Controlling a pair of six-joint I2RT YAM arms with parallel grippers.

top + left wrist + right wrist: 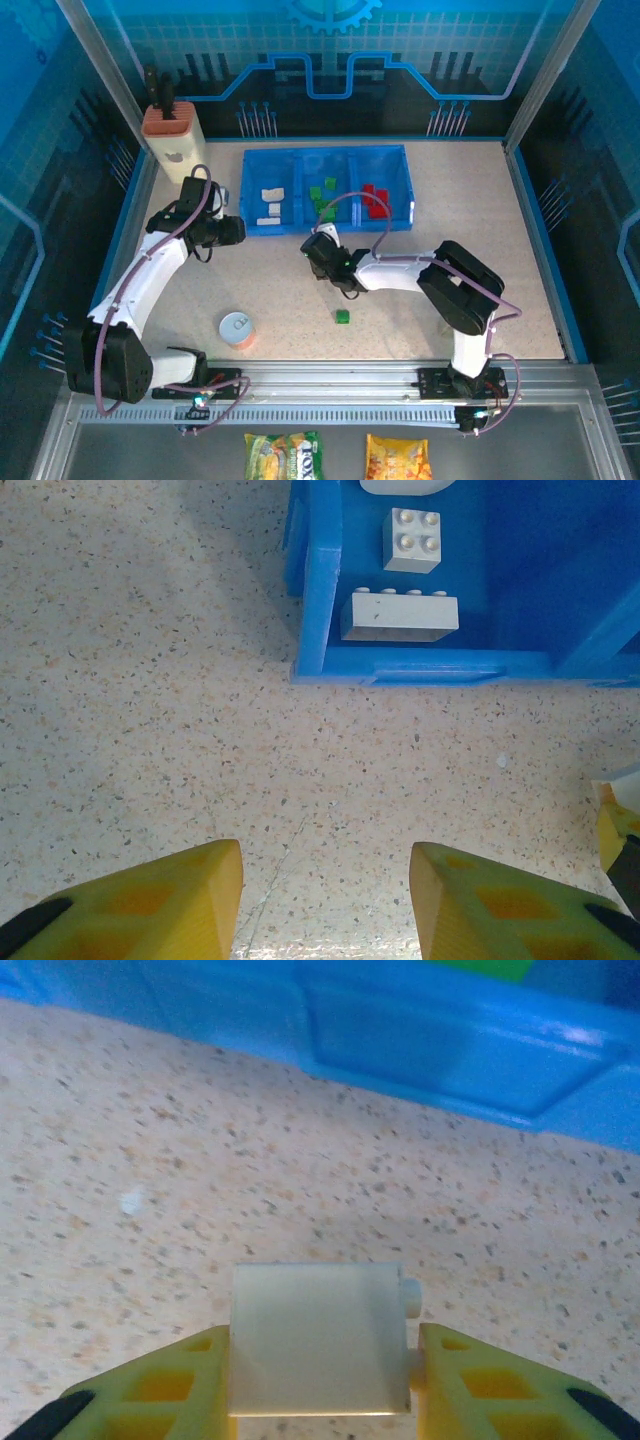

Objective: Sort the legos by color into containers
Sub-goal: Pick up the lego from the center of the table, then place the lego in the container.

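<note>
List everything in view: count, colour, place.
tray: one, blue, three compartments, far side of the table
white legos: three, left compartment
green legos: several, middle compartment
red legos: several, right compartment
loose green lego: one, on the table, near the middle
cream lego: one, held just before the tray's front wall
can: one, white top, near left of the table
holder: one, beige with orange top, far left corner
snack packets: two, yellow-green and orange, below the near rail
left gripper: yellow fingers, open, empty, over bare table by the tray's left corner
right gripper: yellow fingers, shut on the cream lego
</note>
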